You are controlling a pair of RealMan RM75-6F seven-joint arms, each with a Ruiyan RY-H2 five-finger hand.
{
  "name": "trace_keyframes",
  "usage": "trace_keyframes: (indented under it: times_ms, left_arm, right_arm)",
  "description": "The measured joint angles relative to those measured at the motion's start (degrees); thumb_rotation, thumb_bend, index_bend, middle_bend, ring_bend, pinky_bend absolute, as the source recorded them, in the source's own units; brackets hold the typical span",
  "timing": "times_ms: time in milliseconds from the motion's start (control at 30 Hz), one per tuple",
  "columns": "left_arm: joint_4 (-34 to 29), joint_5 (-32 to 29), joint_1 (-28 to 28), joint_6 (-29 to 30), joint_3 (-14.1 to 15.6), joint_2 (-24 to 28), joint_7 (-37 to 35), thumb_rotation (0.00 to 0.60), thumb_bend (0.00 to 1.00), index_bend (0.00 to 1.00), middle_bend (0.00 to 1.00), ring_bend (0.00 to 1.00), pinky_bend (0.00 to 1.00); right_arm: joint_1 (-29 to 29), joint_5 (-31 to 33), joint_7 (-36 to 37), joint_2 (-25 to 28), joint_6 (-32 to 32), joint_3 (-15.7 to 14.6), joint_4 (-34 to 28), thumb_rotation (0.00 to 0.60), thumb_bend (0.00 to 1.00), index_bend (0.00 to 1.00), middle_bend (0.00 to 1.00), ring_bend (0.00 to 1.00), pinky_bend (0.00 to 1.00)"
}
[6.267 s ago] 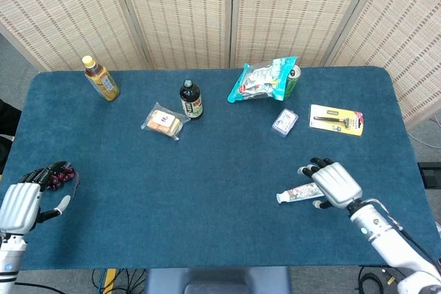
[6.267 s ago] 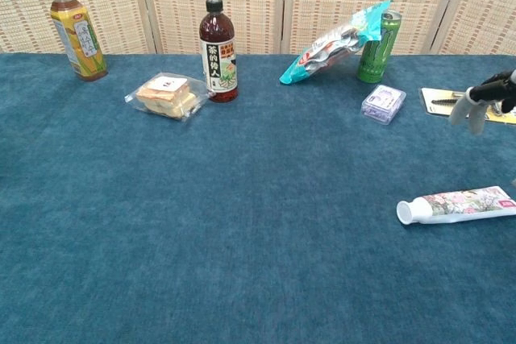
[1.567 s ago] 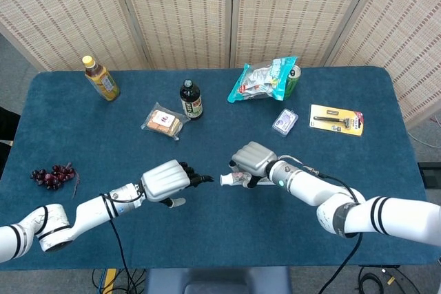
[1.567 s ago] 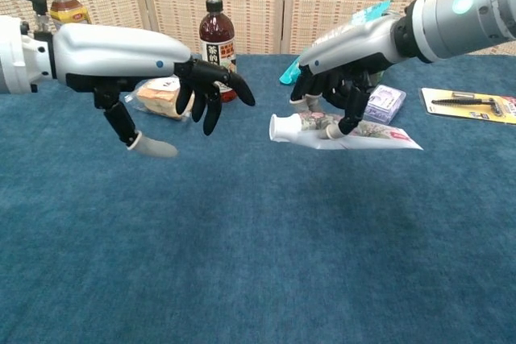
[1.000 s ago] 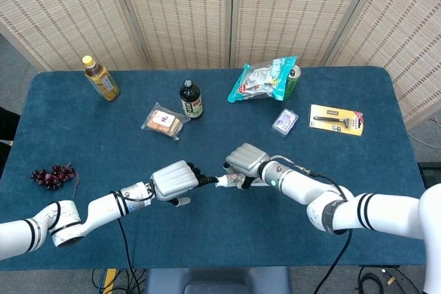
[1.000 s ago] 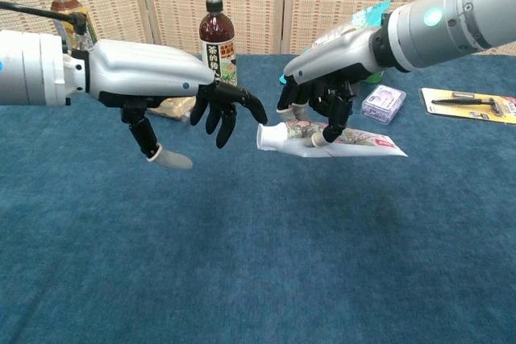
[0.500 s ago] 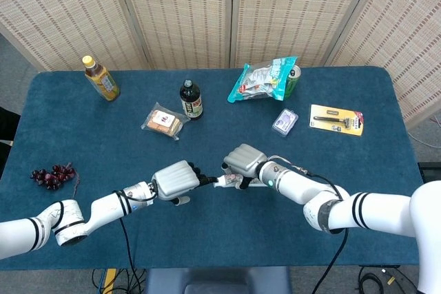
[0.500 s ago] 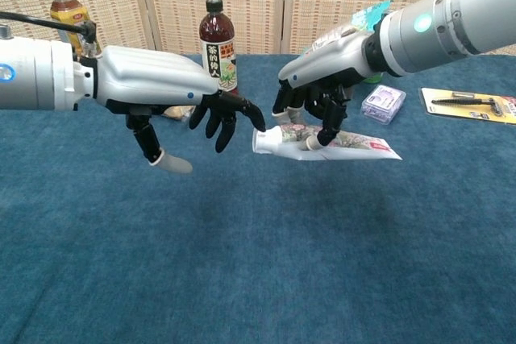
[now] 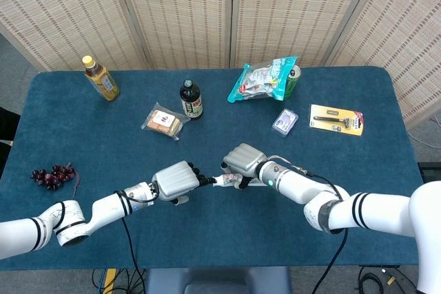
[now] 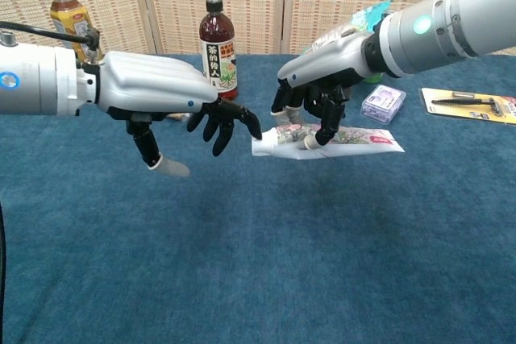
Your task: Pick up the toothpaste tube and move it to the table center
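White-capped toothpaste tube point(image 10: 326, 142), floral print, held clear of the blue cloth table point(image 10: 266, 263) near its centre, lying roughly level with the cap end toward 9 o'clock. Right hand point(image 10: 322, 90): fingers curled down over the tube's forward half, gripping it from above. Left hand point(image 10: 173, 94): at 9 o'clock of the tube, fingers spread and angled downward, holding nothing; dark fingertips point(image 10: 252, 128) at or just beside the cap, contact cannot be told.

Further items, head view, taken from the tube:
- Dark tea bottle point(image 9: 191, 99), upright, 11 o'clock.
- Wrapped sandwich point(image 9: 164, 122), 10 o'clock, just beside the tea bottle.
- Yellow-capped bottle point(image 9: 100, 78), far 10 o'clock, near the back edge.
- Grapes point(image 9: 52, 174), far 9 o'clock, near the left edge.
- Teal snack bag point(image 9: 262, 78), 1 o'clock, leaning against a green can point(image 9: 293, 81).
- Small clear box point(image 9: 284, 122), 2 o'clock.
- Carded razor point(image 9: 335, 119), 2 o'clock, beyond the box.
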Motion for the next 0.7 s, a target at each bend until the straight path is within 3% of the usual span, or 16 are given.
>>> trace_keyframes:
  times_ms: [700]
  left_arm:
    - [0.49, -2.61, -0.61, -1.87, 0.4, -0.44, 2.73, 0.6, 0.27, 0.16, 0.41, 0.37, 0.41]
  right_arm:
    - [-2.53, -3.59, 2.19, 0.98, 0.76, 0.72, -0.2, 0.6, 1.0, 1.0, 0.86, 0.75, 0.62]
